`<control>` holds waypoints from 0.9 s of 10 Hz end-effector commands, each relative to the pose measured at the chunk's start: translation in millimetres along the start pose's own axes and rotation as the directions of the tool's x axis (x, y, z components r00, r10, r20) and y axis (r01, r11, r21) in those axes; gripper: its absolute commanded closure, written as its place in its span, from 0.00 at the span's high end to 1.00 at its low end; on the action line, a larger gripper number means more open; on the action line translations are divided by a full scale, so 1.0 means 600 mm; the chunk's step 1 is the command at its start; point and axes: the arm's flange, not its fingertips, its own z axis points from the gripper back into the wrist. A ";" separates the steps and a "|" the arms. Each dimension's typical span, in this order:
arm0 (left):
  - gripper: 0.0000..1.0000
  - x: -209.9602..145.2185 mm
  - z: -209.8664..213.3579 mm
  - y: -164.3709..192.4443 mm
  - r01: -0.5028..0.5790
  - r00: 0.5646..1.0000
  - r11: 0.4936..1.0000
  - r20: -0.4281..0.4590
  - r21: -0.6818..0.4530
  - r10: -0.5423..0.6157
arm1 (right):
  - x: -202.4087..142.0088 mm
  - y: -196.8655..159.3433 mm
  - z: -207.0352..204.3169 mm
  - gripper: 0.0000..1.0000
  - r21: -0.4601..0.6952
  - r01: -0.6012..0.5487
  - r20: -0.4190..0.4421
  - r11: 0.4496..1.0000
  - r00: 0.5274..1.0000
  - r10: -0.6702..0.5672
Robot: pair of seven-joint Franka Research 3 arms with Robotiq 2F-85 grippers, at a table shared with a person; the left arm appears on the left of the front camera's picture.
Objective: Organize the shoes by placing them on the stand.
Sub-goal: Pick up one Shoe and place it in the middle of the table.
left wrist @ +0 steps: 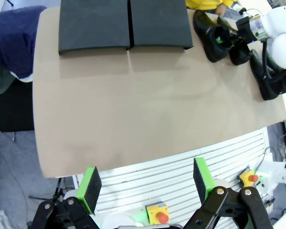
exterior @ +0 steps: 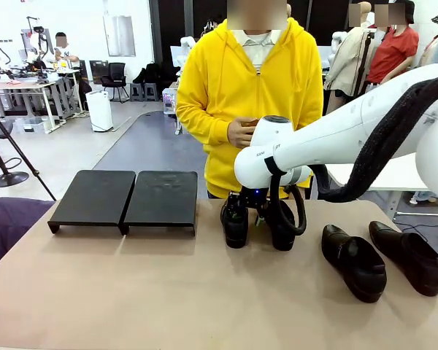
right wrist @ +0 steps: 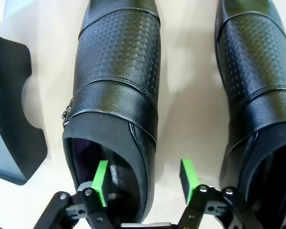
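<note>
Right gripper (right wrist: 144,177): jaws apart, one pad (right wrist: 101,181) inside the shoe (right wrist: 119,71), the other outside its wall.
Shoe: under the gripper, on the counter (exterior: 168,292); second shoe (right wrist: 257,71) just beside.
Stand (exterior: 124,197): left of the gripper, bare.
Advice: pinch the wall squarely, then lift level.

Right arm (exterior: 350,131) enters from right, bends down to frame centre; right gripper (right wrist: 144,177) points down, jaws parted. Left gripper (left wrist: 145,183) at bottom edge, jaws spread wide.

Grey floor (exterior: 135,149), white desks (exterior: 22,85) (cluttered), black office chair (exterior: 117,75)
</note>
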 end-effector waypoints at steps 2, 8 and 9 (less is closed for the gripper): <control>1.00 0.002 -0.001 0.001 0.004 1.000 1.000 0.011 -0.010 -0.004 | 0.004 0.015 0.007 0.00 -0.002 0.028 -0.016 1.000 0.999 -0.028; 1.00 0.002 -0.001 0.001 0.004 1.000 1.000 0.011 -0.010 -0.004 | -0.004 0.017 0.025 0.00 0.007 0.018 -0.023 1.000 1.000 -0.018; 1.00 0.002 -0.001 0.001 0.004 1.000 1.000 0.011 -0.010 -0.004 | -0.013 0.016 0.047 0.00 0.015 0.026 -0.025 1.000 0.999 -0.025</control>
